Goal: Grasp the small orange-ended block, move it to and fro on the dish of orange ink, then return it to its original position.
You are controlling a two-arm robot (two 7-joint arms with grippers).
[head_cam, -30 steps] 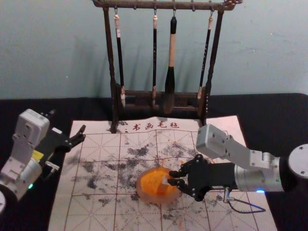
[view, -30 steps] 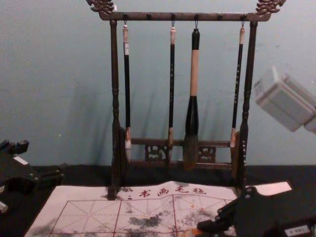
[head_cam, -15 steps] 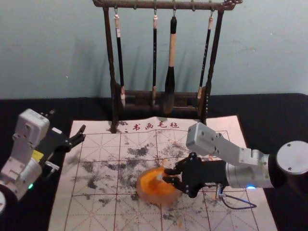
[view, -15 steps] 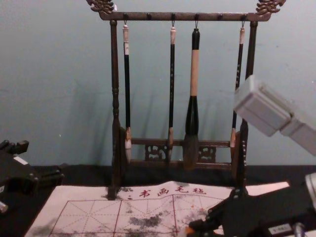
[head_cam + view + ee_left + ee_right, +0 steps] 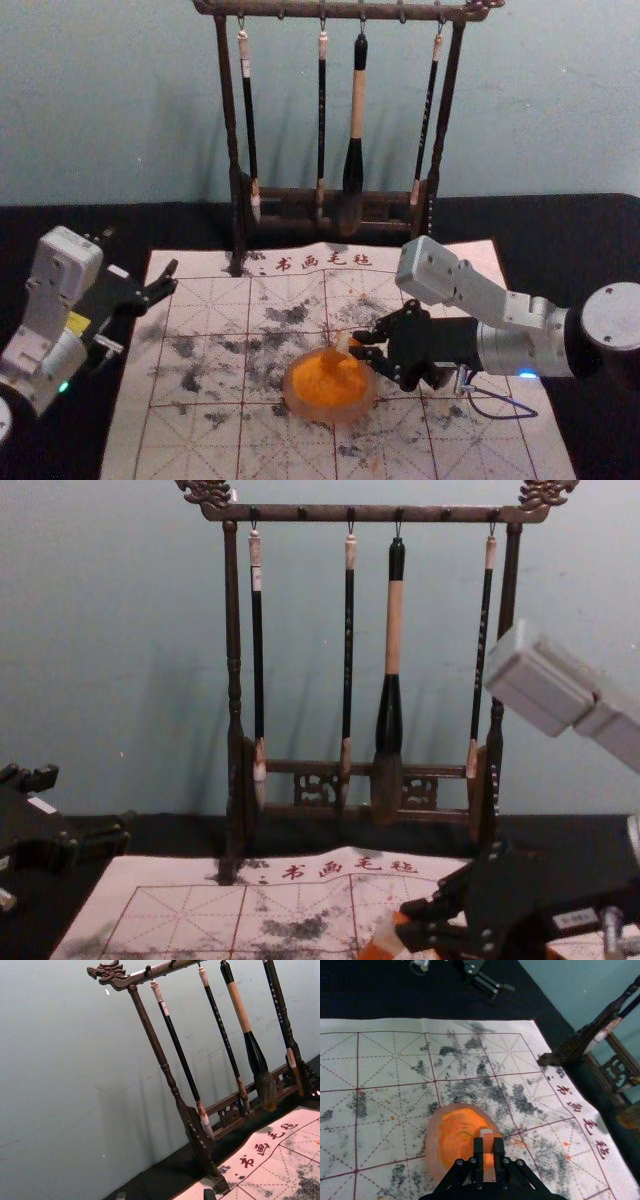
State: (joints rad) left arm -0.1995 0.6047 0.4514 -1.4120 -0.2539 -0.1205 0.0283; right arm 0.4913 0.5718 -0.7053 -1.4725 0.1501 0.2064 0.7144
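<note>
Right pincer of mine (image 5: pixel 355 345) grasps the small orange-ended block (image 5: pixel 343 342), tilted at the far rim of the dish (image 5: pixel 328 414); left pincer (image 5: pixel 140 255), spread, at the mat's (image 5: pixel 200 440) left edge.

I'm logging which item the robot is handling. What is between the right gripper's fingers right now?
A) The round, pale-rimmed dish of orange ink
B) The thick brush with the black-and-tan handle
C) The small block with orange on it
C: in the right wrist view, the small block with orange on it sits pinched between the black fingers of the right gripper.
</note>
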